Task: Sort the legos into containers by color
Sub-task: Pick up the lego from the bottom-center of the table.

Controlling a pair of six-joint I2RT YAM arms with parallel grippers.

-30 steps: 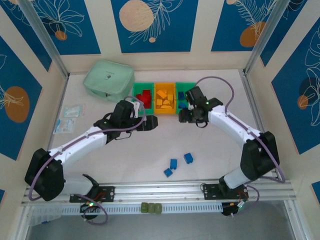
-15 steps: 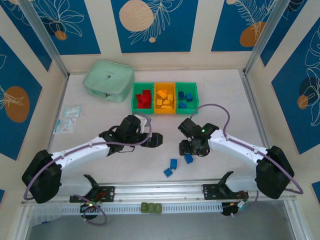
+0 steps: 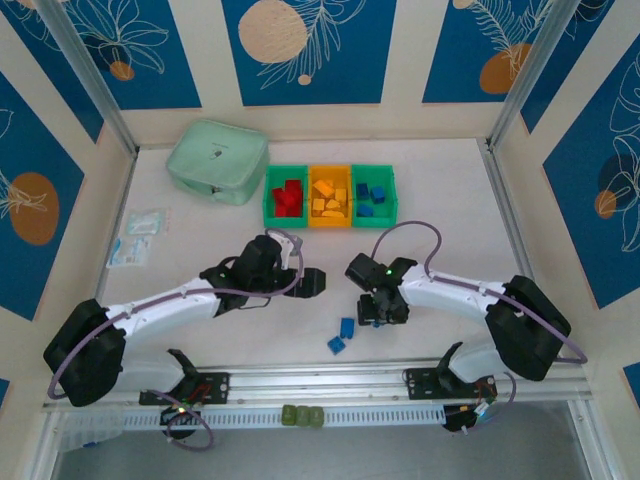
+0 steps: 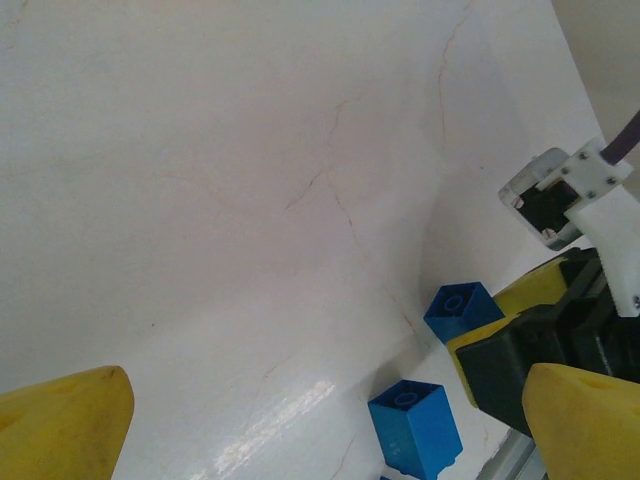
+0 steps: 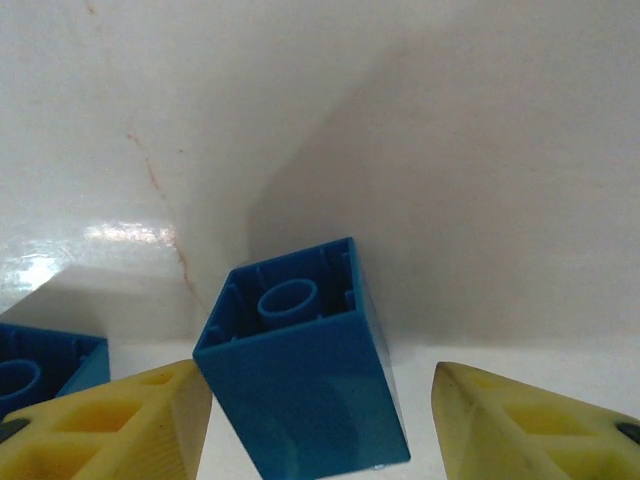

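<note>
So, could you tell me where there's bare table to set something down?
Bare table lies between the bins and the right rail, and between bins and left claw. It's crowded at the front middle, where the right claw straddles one of three blue bricks.

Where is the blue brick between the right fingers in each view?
Top external: the right gripper covers it, below centre.
Right wrist: the blue brick, bottom centre, between the fingers.
Left wrist: probably the farther brick, right of centre, beside that gripper's yellow finger.
Shared landmark: neighbouring blue brick, left of that gripper from above, lower-left corner on right wrist.
</note>
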